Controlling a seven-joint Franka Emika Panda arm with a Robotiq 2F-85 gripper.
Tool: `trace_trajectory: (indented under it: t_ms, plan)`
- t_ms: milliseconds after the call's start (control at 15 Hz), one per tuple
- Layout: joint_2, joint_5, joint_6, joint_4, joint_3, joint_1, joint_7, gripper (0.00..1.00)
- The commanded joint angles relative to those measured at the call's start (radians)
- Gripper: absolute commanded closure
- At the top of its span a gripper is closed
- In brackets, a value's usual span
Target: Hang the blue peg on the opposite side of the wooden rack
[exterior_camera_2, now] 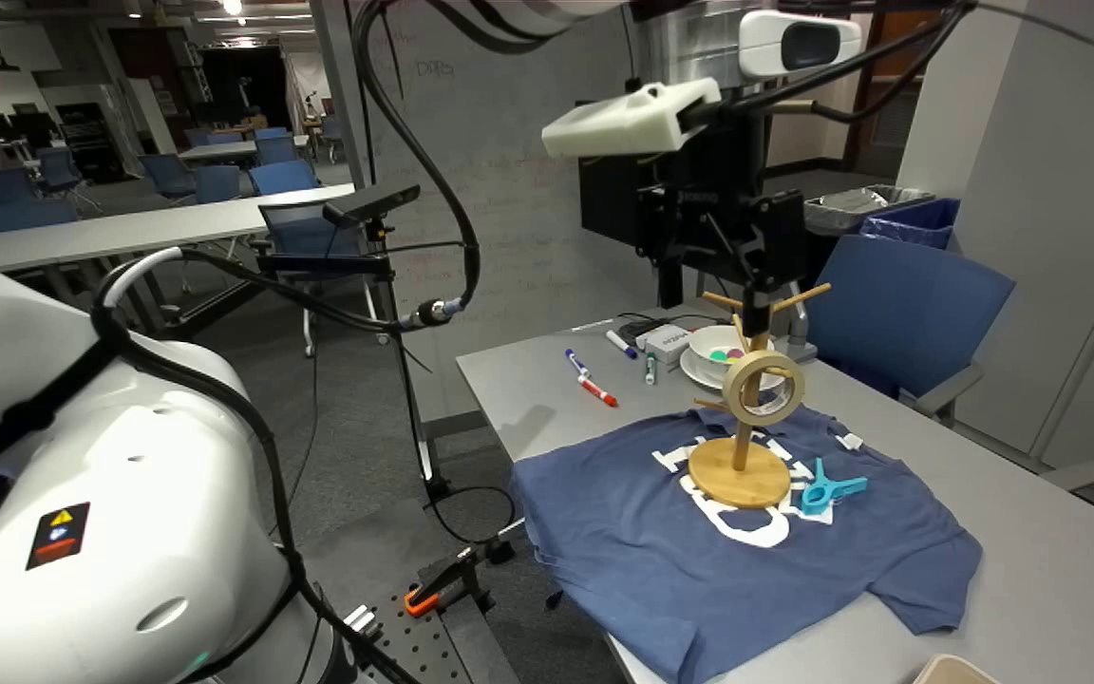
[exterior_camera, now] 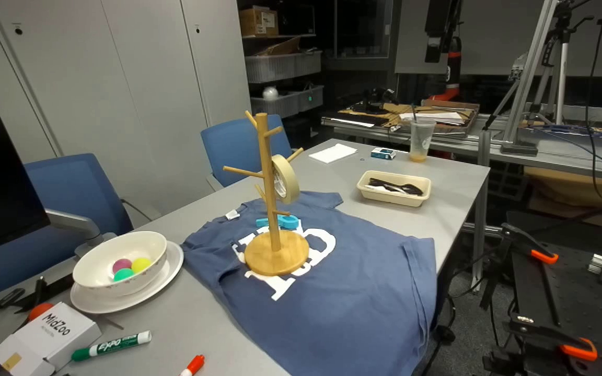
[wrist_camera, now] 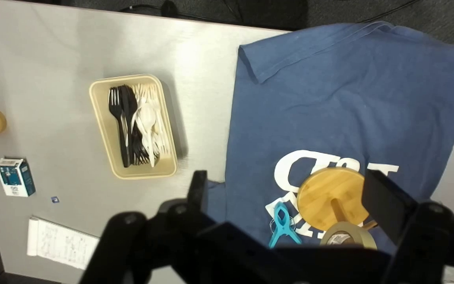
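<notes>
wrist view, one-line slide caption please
Past the open gripper, the blue peg lies on a shirt beside the rack, where tape hangs.

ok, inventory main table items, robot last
Shirt: 1, blue, on table
Wooden rack: 1, tan, on shirt
Blue peg: 1, cyan, on shirt
Tape: 1, cream, on rack
Bowl, plate: 1 each, white, stacked
Balls: 3, pink, yellow, green, in bowl
Box: 1, white, beside plate
Markers: 4, green, red, two blue, near box
Tray: 1, beige, beside shirt
Cutlery: many, black-white, in tray
Cup: 1, clear, table end
Carton: 1, blue-white, near cup
Notepad: 1, white, near carton
Arm: 1, white, beside table
Gripper: 1, black, above table
</notes>
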Motion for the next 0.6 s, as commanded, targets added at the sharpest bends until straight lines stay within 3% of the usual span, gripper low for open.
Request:
trace_trajectory:
  t_ms: [0, 533]
  plan:
    - [-0.003, 0.032, 0.029, -0.008, -0.006, 0.006, 0.058, 0.00]
    - [-0.004, 0.100, 0.062, -0.019, 0.000, 0.003, 0.152, 0.00]
